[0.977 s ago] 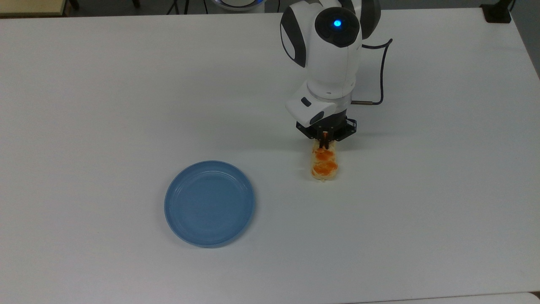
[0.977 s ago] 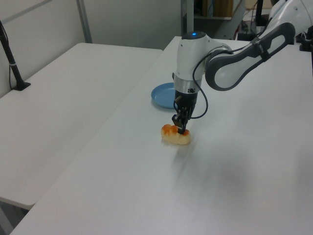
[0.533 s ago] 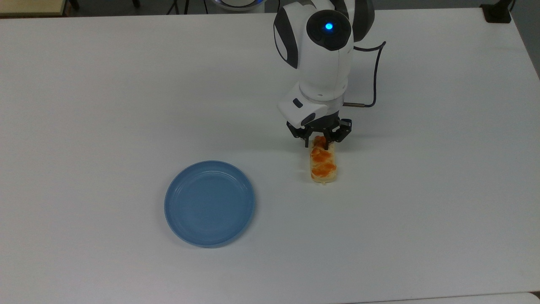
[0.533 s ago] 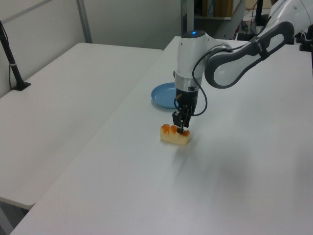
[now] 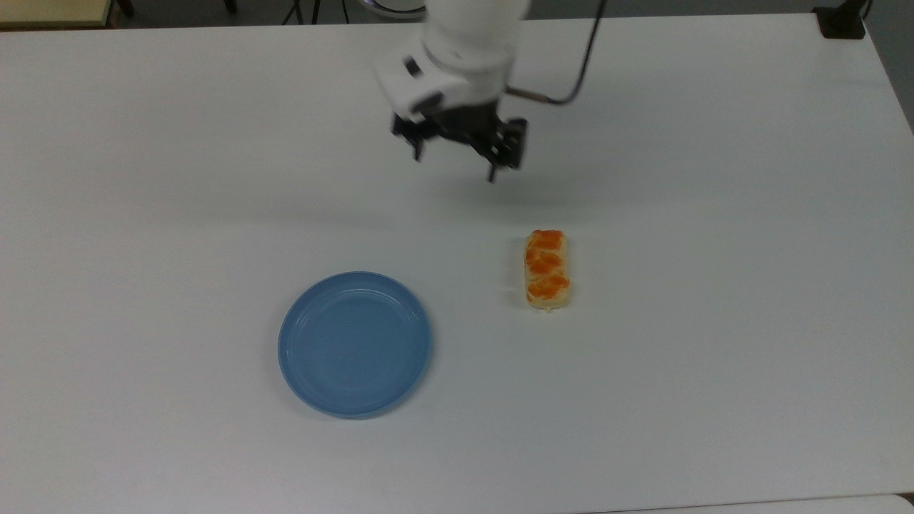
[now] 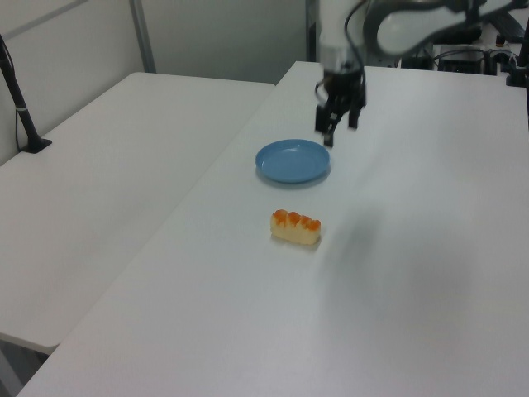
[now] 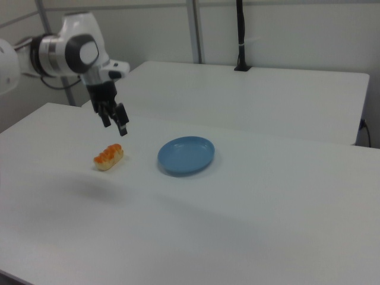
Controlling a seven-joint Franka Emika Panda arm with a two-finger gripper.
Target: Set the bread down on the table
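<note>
Resting flat on the table (image 5: 714,214), the bread (image 5: 548,269) lay with its 3 orange glazed patches facing up and nothing touching it. It sat to the top view's right of the blue plate (image 5: 355,343), near it but clearly apart, and the plate held nothing. In the left view the bread (image 6: 296,227) showed in front of the plate (image 6: 293,160); in the right view the bread (image 7: 108,157) lay to the right view's left of the plate (image 7: 186,155).

The gripper (image 5: 455,155) hung in the air above the table, well apart from the bread, with its 2 dark fingers spread and holding nothing. In the left view the gripper (image 6: 337,124) appeared above the plate's far edge, and in the right view the gripper (image 7: 114,122) was raised above the bread. A black cable (image 5: 571,78) curved off the arm's wrist.
</note>
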